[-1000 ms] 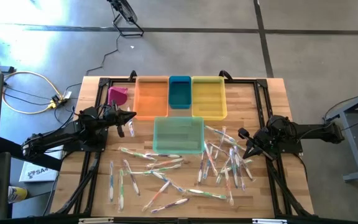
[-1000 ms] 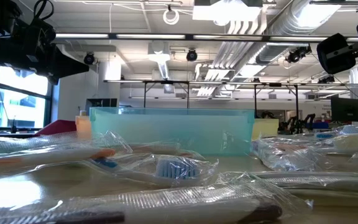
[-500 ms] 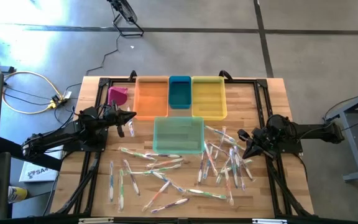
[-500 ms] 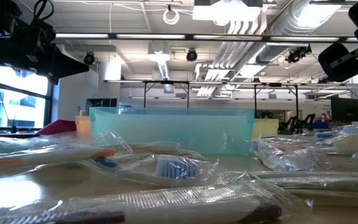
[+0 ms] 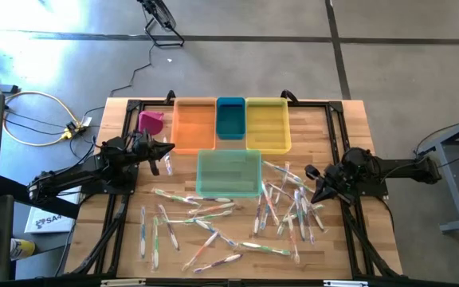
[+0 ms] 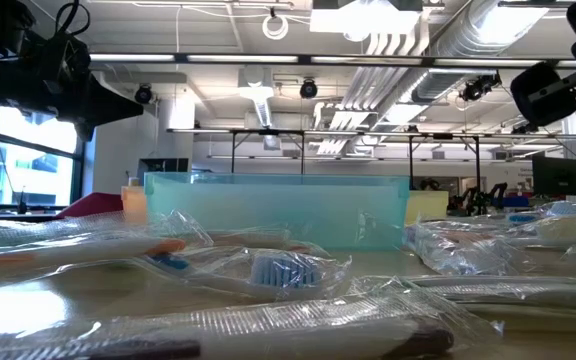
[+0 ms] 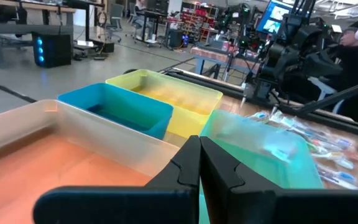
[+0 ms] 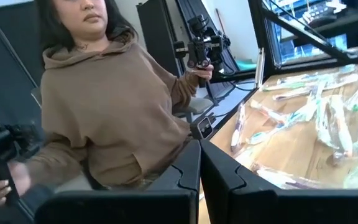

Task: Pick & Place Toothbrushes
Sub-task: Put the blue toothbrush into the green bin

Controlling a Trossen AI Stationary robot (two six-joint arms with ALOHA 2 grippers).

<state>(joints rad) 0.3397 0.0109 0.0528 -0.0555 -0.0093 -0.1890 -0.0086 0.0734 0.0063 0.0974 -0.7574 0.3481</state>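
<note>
left gripper closed, held above the table, right gripper closed, likewise raised

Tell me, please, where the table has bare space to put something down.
Bare wood lies right of the yellow bin, and left of the teal bin, below the left claw. Toothbrushes crowd the near half.

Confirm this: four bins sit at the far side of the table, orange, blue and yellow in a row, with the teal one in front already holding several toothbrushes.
Wrong on one point: the teal bin looks empty in the high view. The toothbrushes all lie loose on the table, most in front of it and to its right. The orange bin, blue bin and yellow bin do stand in a row behind it.
</note>
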